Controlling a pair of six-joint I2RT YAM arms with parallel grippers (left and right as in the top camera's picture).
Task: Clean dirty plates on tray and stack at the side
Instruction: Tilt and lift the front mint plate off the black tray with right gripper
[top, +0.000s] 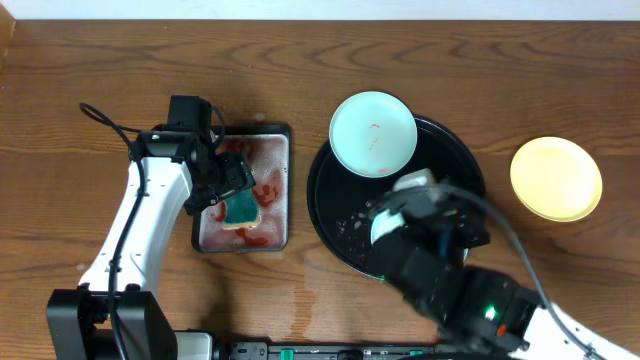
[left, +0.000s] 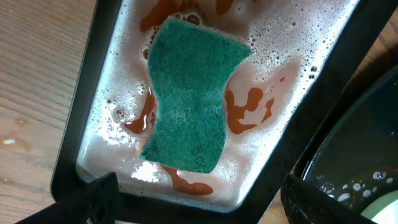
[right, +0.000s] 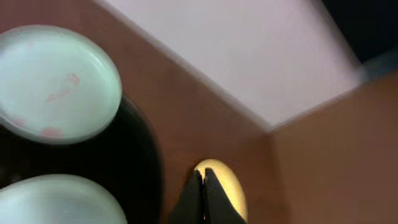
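Seems about one third done, with yellow plate (top: 556, 178) looking clean on the bare tabletop (top: 500, 80), red-smeared blue plate (top: 373, 133) and another blue plate (right: 56, 199) not yet off the tray (top: 322, 195), left gripper (left: 208, 202) wide open and empty above sponge (left: 189, 96), right gripper (right: 202, 193) closed on nothing.

The table (top: 480, 60) is brown wood with a strong grain, matt with only a soft sheen. The tray (top: 335, 205) is black, smooth and glossy (droplets and bits of foam cling to its surface). The pale blue plate (top: 373, 133) looks like smooth plastic with a slight shine, marked by thin red smears; the yellow plate (top: 556, 178) has the same smooth, satin look. The sponge (left: 189, 93) shows a rough, fibrous green scouring face. The rectangular dish (left: 79, 124) has a smooth black rim and a pale floor filmed with foamy, reddish liquid. The left arm (top: 140, 215) has a smooth white plastic casing.
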